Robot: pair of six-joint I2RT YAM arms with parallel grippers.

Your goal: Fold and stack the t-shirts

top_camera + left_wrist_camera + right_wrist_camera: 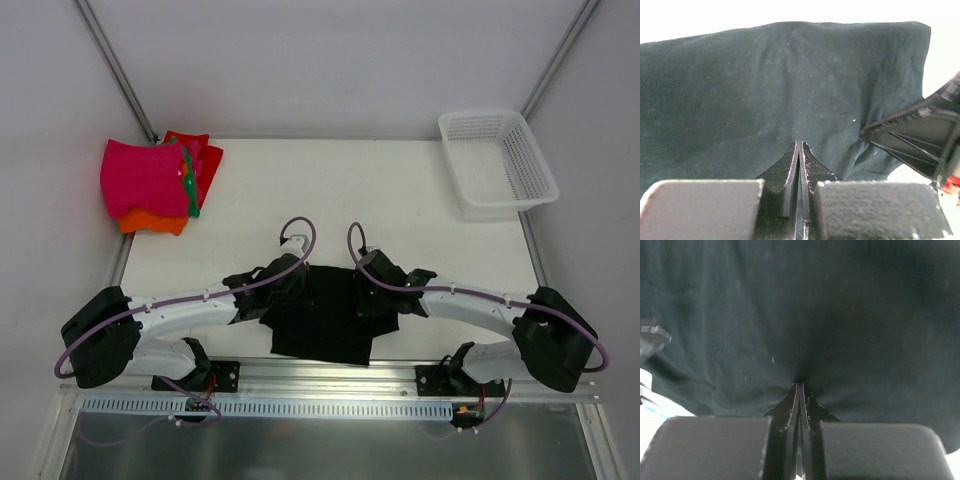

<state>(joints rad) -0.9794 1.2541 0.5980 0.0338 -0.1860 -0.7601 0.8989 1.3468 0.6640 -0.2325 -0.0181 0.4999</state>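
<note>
Left gripper (800,147) is shut and empty, just above the black t-shirt (322,325). The right gripper (800,389) has its jaws pressed together on a pinch of the shirt just across from it, and in the left wrist view the cloth lies flat beneath the closed tips. In the top view the shirt sits low and centre in the frame, between the two arms, bunched and partly doubled near the table's (400,200) front edge. Whether it is lifted clear I cannot tell. The pinch looks meant for a fold.

At upper left sits the folded stack: magenta-pink shirt (145,178) on top, orange shirt (152,223) beneath, red shirt (205,155) and green shirt (190,190) at its right side. A white mesh basket (497,165) stands at upper right, well apart.
</note>
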